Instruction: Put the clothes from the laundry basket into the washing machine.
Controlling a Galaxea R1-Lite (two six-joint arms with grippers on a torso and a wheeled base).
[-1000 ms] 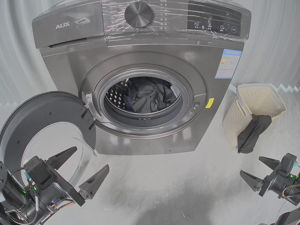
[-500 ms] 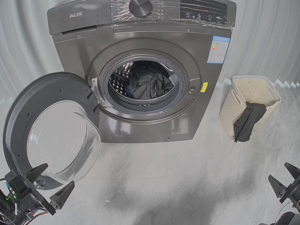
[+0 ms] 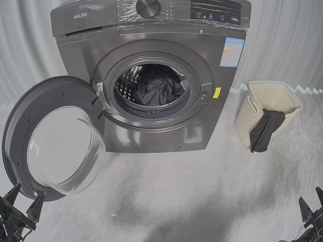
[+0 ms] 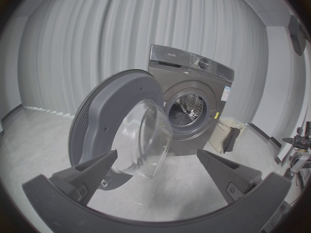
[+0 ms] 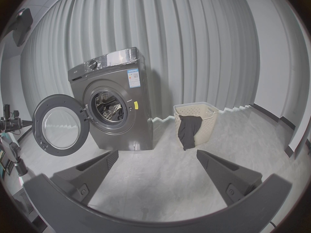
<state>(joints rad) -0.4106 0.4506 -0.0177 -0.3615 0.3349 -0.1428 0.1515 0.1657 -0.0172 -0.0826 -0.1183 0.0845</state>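
Left gripper (image 3: 28,195) and right gripper (image 3: 310,197) are hanging wide open, holding nothing, well before the washing machine (image 3: 148,41); a dark garment (image 3: 265,130) is draping over the laundry basket (image 3: 245,118) beside it.

One washing machine (image 3: 87,51) stands at upper centre, with one round door (image 3: 50,94) at lower left, one dial (image 3: 148,6) and two stickers: one blue sticker (image 3: 231,52), one yellow sticker (image 3: 217,92). One laundry basket (image 3: 245,118) sits at right, with one dark garment (image 3: 265,130) over its rim. The dark clothes (image 3: 156,91) in the drum are too bunched to count. There are two pincers, the left pincer (image 3: 28,192) and the right pincer (image 3: 309,195), in the bottom corners.
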